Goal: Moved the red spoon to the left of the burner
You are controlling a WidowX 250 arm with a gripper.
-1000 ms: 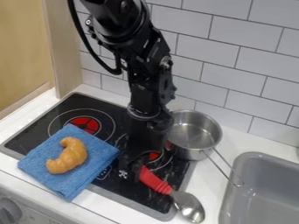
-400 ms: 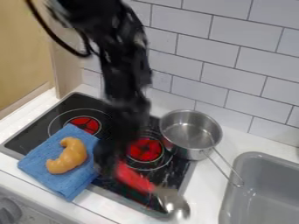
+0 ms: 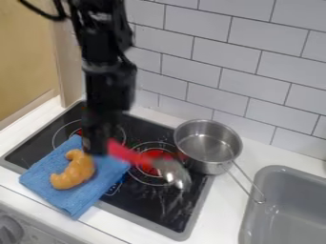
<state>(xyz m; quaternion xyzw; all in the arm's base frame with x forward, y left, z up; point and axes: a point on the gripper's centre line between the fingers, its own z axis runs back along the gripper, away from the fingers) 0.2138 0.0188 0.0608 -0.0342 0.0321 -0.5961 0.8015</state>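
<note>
Holds the red spoon [image 3: 124,151] by the end of its handle, with the fingers [image 3: 96,147] closed on it. Hangs from the upper left, at the lower end of the black arm [image 3: 105,71], above the upper part of the blue cloth [image 3: 102,181]. Stretches with the red handle from the fingers toward the lower right, across the near burner [image 3: 147,169], and reaches with the metal bowl over the lower right side of this burner. Impossible to say exactly how high above the stove [image 3: 137,202].

Note, just below and to the left of the fingers, a croissant [image 3: 79,167], lying on the cloth. Note also, behind the fingers and partly hidden by them, a second burner [image 3: 64,128] with a red centre. To the right of the fingers, past the spoon, find a metal pot [image 3: 207,138] at the right edge of the stove, with its long handle directed toward the grey sink [image 3: 280,174]. Well apart from the fingers, to the lower right, find the white countertop [image 3: 223,209] between stove and sink.
</note>
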